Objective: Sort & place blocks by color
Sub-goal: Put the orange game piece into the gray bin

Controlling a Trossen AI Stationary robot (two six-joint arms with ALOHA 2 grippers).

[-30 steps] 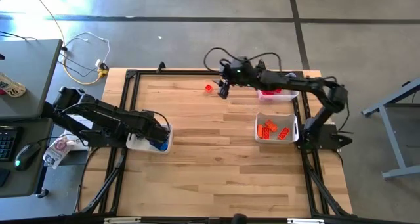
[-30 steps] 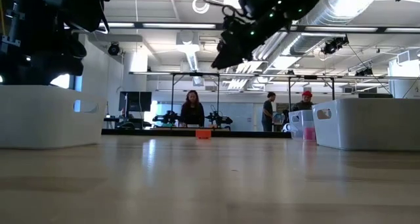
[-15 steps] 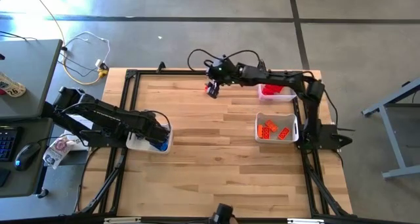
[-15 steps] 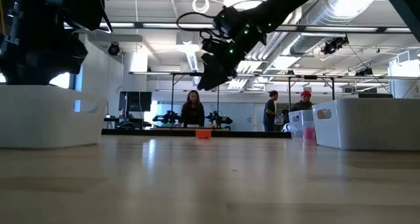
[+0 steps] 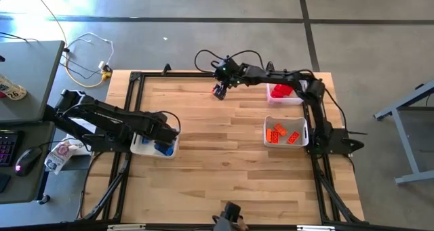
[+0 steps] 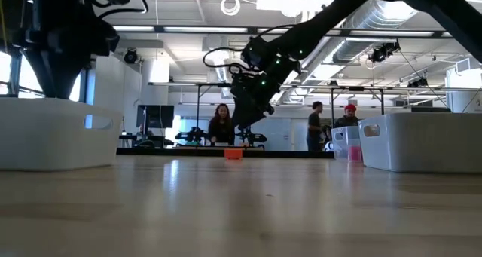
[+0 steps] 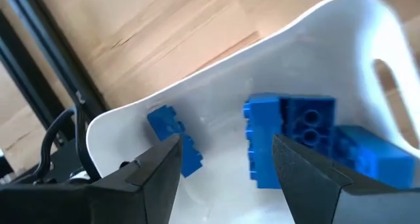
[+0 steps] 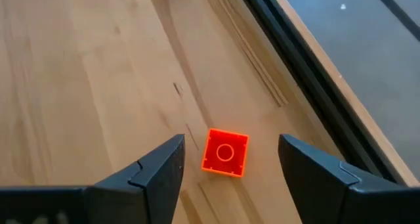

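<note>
The right gripper (image 5: 218, 92) has come down and now hangs at the far edge of the table (image 5: 203, 163), its fingers (image 8: 157, 175) spread wide with nothing between them. That puts it directly over the last loose red block (image 8: 224, 152), which sits flat on the wood just ahead of the open jaws, so I judge a pick-up is the step in hand. In the high view the arm now covers most of that block; a second ago it lay in plain sight to the gripper's side. The right wrist view gives it back, framed between the two fingers, and the low view (image 6: 233, 154) shows it resting on the table with the gripper above it, not yet touching. Over on the other side, the left gripper (image 7: 223, 178) hovers inside the white bin (image 7: 328, 27), also spread and empty, with blue blocks (image 7: 295, 135) lying just beyond its fingertips. The orange blocks (image 5: 283, 135) are already gathered in their own bin.
</note>
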